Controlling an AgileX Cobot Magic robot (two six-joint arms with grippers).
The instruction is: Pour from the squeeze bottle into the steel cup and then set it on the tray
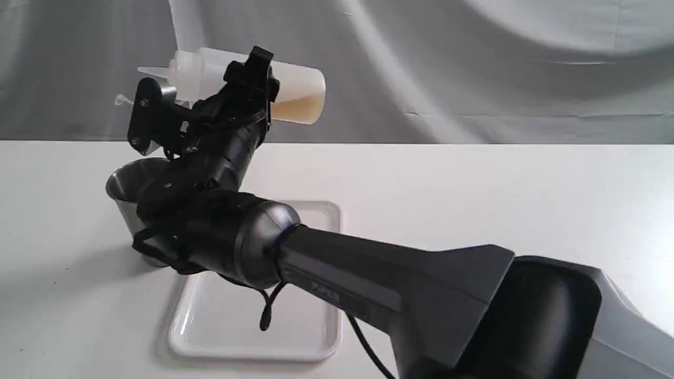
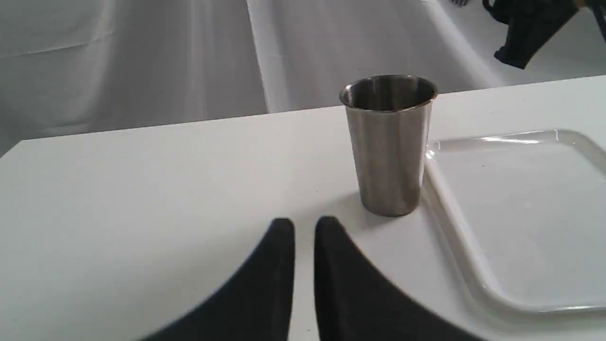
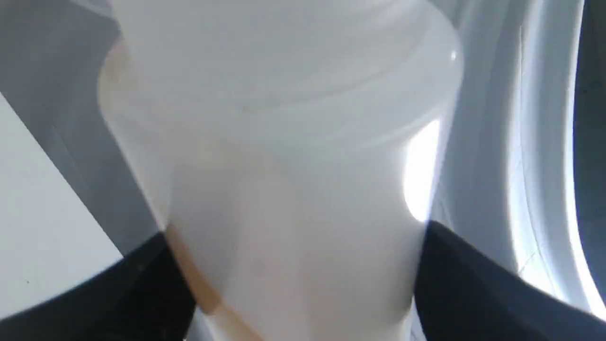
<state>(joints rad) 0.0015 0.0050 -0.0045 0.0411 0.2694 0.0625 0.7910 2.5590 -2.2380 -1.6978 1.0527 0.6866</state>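
Exterior view: the white table [image 1: 526, 200] fills the field, and the right arm [image 1: 368, 284] reaches across it from 4 o'clock toward 10 o'clock. Tray [image 1: 221, 326] lies flat at 6 o'clock, nothing on it. Squeeze bottle [image 1: 297, 89] is aloft at 11 o'clock, clamped round its middle by the right gripper [image 1: 251, 79]. It lies near horizontal, nozzle toward 9 o'clock and a touch higher than the base; the amber liquid pools at the base end. Steel cup [image 1: 124, 184] stands upright just beside the tray's 10 o'clock corner, below the nozzle and well apart from it. Left gripper [image 2: 304, 227] hovers out of view, well away from the cup, fingers nearly together, holding nothing. Judgement: pour not yet flowing. Tip the nozzle slowly down toward 7 o'clock, keeping its tip over the cup mouth and nearer the rim to limit splash. Mind the dangling cap strap [image 1: 120, 99].
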